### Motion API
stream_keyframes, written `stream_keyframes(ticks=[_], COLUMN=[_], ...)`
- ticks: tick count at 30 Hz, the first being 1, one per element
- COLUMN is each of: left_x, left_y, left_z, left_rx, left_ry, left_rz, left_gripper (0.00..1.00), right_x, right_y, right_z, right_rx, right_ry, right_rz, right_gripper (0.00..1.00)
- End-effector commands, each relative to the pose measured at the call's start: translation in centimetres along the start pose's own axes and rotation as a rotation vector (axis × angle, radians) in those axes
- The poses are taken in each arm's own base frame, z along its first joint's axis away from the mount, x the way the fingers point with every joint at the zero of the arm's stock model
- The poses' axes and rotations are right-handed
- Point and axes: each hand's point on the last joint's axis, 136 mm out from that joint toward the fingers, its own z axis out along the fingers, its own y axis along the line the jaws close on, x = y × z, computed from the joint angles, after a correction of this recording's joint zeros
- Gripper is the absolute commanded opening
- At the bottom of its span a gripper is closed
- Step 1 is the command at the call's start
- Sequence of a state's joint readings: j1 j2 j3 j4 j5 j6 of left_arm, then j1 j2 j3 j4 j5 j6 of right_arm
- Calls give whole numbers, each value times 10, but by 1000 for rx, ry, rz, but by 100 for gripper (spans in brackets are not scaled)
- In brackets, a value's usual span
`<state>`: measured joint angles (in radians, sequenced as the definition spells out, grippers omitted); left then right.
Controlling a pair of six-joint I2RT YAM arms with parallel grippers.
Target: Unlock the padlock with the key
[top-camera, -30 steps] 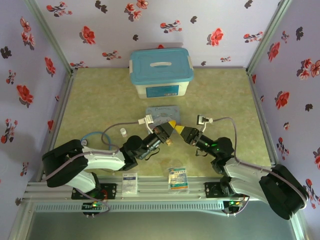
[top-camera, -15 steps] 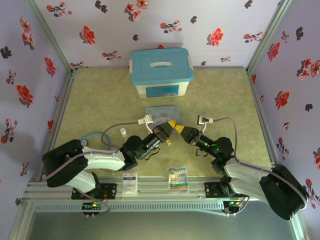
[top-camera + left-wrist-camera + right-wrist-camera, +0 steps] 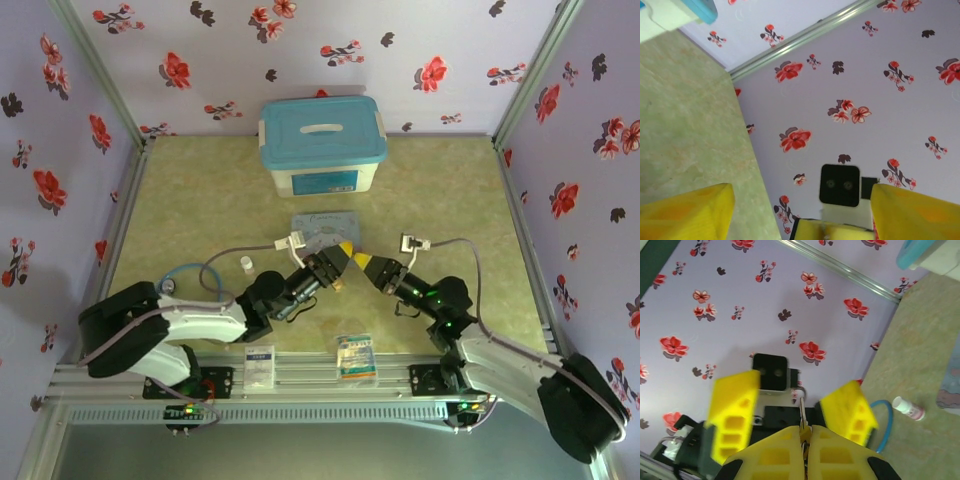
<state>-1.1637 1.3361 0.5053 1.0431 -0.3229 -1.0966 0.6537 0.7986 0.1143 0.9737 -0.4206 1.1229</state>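
Observation:
The two grippers meet tip to tip above the middle of the table. My right gripper point(image 3: 360, 262) point(image 3: 805, 432) is shut on what is most likely the key point(image 3: 804, 431), a thin metal piece pinched between its fingertips. A thin metal stem with a curved end rises from that piece toward the left gripper. My left gripper point(image 3: 340, 258) point(image 3: 802, 192) point(image 3: 797, 390) faces it with its yellow fingers point(image 3: 735, 410) spread wide on either side of the stem, open and touching nothing.
A blue-lidded white box point(image 3: 322, 145) stands at the back. A flat printed tin point(image 3: 325, 228) lies just beyond the grippers. A small white bottle point(image 3: 246, 265) and a blue tube loop point(image 3: 195, 275) lie at the left. Flowered walls point(image 3: 60, 180) close in three sides.
The left gripper has gone from shut to open. The right gripper has closed fully on the thin metal piece, and its arm has shifted slightly to the right.

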Motion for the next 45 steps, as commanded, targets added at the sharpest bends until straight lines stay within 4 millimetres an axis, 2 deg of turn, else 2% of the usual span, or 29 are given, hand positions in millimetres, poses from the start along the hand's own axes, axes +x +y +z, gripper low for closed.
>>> stream_keyframes(ticks=[1,3,7,12,21,26,31,34,37,45], left_x=[-9,-9,1,16,53,62,65,61,66,75], left_y=[17,26,70,111,151,162,169,177,181,198], left_z=[-10,-14,-31,-49,-37,-29,-16,-15,-12,-5], left_rx=[-134,-211,-453,-561,-651,-661,-676,-723,-751,-789], left_ry=[-10,21,97,118,210,217,233,252,286,299], left_rz=[124,171,209,186,200,202,237,246,259,272], left_gripper=[79,80,81,80,72,66,66,67,68,69], right_x=[8,10,14,18,24,25,27,28,29,24], right_y=[-23,-28,-44,-56,-64,-67,-70,-71,-74,-66], right_z=[-4,-6,-12,-21,-27,-32,-35,-38,-41,-46], right_rx=[108,139,238,299,325,334,338,332,343,298], right_ry=[29,41,71,83,94,83,81,71,72,28], right_rz=[-31,-37,-59,-75,-72,-71,-73,-67,-60,-55], right_gripper=[0,0,0,0,0,0,0,0,0,0])
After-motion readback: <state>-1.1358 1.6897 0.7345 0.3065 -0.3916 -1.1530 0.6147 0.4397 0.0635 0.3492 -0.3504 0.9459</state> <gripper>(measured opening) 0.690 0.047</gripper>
